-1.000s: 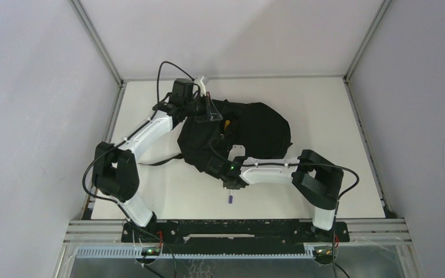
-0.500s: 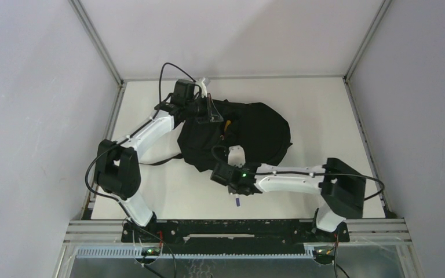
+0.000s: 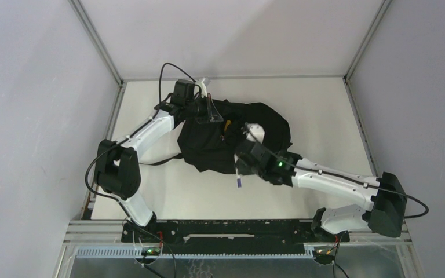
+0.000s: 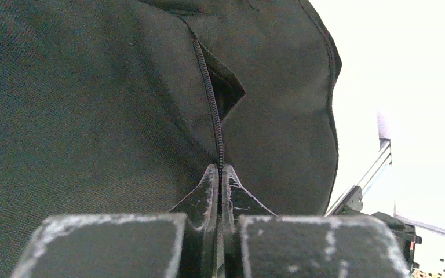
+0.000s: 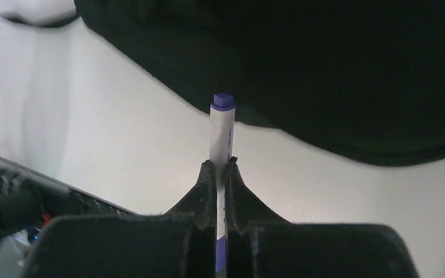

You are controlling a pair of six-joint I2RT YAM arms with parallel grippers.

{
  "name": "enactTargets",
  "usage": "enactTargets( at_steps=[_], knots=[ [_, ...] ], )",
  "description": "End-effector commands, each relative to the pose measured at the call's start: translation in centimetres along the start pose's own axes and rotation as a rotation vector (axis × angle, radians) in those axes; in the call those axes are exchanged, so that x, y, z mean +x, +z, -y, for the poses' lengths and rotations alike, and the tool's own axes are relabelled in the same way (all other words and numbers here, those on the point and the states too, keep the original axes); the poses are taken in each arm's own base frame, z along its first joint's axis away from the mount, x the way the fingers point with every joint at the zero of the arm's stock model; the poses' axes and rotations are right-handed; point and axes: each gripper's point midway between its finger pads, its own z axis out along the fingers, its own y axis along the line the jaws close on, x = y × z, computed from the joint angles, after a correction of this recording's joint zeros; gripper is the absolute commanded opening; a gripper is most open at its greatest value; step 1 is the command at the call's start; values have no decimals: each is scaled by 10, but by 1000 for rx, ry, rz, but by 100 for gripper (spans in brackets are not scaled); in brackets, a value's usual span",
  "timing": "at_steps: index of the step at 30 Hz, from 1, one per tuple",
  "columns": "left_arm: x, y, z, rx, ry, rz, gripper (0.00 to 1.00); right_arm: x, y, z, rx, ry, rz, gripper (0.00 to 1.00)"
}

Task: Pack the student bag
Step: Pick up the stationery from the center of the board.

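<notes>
Where the soft black fabric student bag (image 3: 261, 130) lies on the white table (image 3: 324, 116), the left gripper (image 4: 219, 171) at its far-left side is pressed together on the zip (image 4: 211, 104). At the bag's near edge, the right gripper (image 5: 220, 168) pinches a white pen with a purple cap (image 5: 222, 130).

Student bag (image 3: 232, 139) lies on the table (image 3: 336, 127), about midway across and towards the far side. A strap (image 3: 159, 163) trails from it to the near left. Left gripper (image 3: 208, 112) sits at the bag's far-left edge, clamped on the zip (image 4: 211, 104). Right gripper (image 3: 242, 169) sits at the bag's near edge, pinching a pen (image 5: 221, 130) above the table, just before the bag.
</notes>
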Motion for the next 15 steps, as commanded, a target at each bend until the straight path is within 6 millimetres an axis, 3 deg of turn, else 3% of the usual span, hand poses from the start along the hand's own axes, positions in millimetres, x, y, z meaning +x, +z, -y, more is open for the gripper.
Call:
enactTargets(
  at_steps=[1,9,15],
  knots=[
    [1,-5,1,12,-19,7,0,-61,4,4,-87,145,117,0],
    [2,-11,7,35,-15,5,0,-121,32,31,-133,414,96,0],
    [4,-13,11,55,-10,4,0,-148,65,23,-201,524,22,0]
  ],
)
